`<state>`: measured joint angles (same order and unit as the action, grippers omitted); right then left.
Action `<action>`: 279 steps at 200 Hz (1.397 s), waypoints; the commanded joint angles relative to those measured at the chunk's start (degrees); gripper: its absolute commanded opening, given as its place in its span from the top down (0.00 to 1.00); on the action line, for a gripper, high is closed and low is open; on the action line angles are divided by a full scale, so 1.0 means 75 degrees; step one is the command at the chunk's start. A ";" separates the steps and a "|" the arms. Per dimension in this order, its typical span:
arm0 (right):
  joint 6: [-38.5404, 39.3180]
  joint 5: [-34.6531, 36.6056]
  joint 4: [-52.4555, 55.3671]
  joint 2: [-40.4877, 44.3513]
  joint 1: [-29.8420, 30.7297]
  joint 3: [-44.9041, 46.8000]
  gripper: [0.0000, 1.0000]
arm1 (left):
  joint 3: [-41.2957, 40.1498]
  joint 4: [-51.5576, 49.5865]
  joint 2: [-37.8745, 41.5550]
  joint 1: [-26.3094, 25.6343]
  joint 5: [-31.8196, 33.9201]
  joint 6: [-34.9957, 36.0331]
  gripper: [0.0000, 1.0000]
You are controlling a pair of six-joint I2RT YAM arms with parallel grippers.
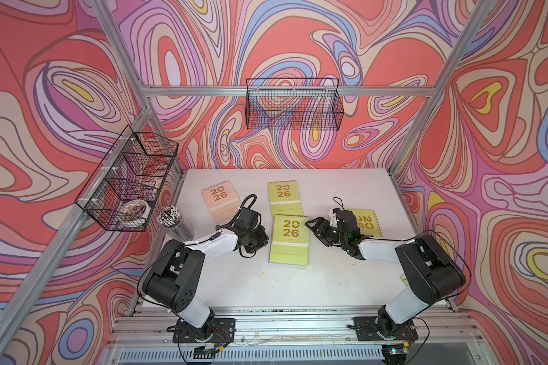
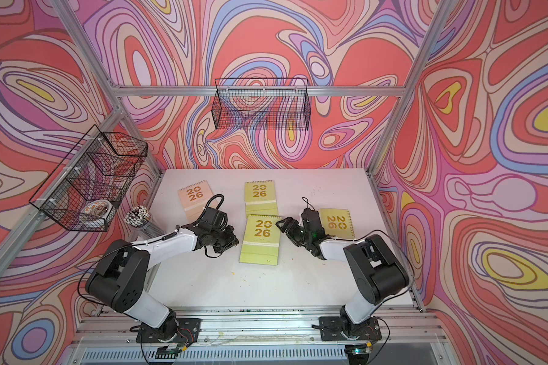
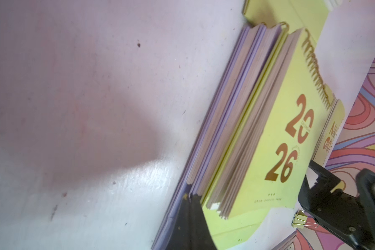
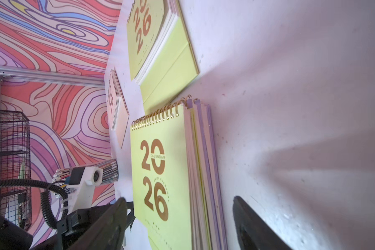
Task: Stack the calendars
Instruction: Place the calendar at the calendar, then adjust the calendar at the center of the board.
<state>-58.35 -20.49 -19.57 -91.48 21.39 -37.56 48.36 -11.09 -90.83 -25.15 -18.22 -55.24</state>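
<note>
The stack (image 2: pixel 261 240) lies mid-bench (image 1: pixel 266 284), between the two arms. It is made of a top lime calendar (image 1: pixel 290 237) set over the lavender calendars (image 4: pixel 213 164), whose edges show beneath it in both wrist views. The right end effector (image 1: pixel 316 229) stands at the stack's right edge near the spiral end, jaws wide apart and holding nothing. The left end effector (image 3: pixel 190 201) is closed and empty, its tip at the stack's opposite long side and seemingly touching it, though the close view leaves that uncertain. The step in hand looks like clearing away from the freshly topped stack. To do it well, the right arm should draw straight outward and slightly up so that neither finger drags the cover, while the left tip braces the far side and holds the edges flush. The top calendar's long axis runs front to back, tilted only slightly. Its gold spiral points toward the back wall, its stand flap toward the robot, and its digits read upright from the robot's side. The back lime calendar (image 1: pixel 283 192) lies the same way, and the peach calendar (image 1: pixel 219 199) does too but is skewed a little. The right lime calendar (image 1: pixel 369 221), partly under the right arm, is turned with its digits sideways and its spiral toward the right wall, so it will need rotating before it joins the stack.
</note>
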 commanded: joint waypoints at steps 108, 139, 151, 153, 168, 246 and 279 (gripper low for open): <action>0.0903 0.1085 0.3788 0.0728 -0.2300 -0.1620 0.13 | 0.1868 -0.2293 0.0830 -0.0485 0.0549 0.0254 1.00; 0.1038 0.0714 0.4309 -0.0127 -0.2989 -0.2614 0.13 | 0.2451 -0.2378 0.0418 -0.1007 0.0719 0.0153 1.00; 0.1065 0.0658 0.4435 -0.0449 -0.3165 -0.2945 0.13 | 0.2663 -0.2410 0.0266 -0.1233 0.0789 0.0125 1.00; 0.1065 0.0658 0.4455 -0.0494 -0.3191 -0.3004 0.13 | 0.2691 -0.2402 0.0240 -0.1257 0.0809 0.0124 1.00; 0.1059 0.0626 0.4508 -0.0891 -0.3333 -0.3382 0.13 | 0.2896 -0.2371 0.0053 -0.1519 0.0923 0.0078 1.00; 0.0936 0.0396 0.4994 -0.3058 -0.3531 -0.5674 0.13 | 0.4228 -0.2359 -0.1447 -0.2484 0.0825 0.0132 1.00; 0.0819 0.0388 0.5237 -0.3776 -0.3531 -0.6441 0.14 | 0.4465 -0.2295 -0.1747 -0.2653 0.0767 0.0112 1.00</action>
<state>-51.70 -17.15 16.62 -116.64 -4.80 -82.26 79.68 -27.24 -102.74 -44.31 -12.99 -54.19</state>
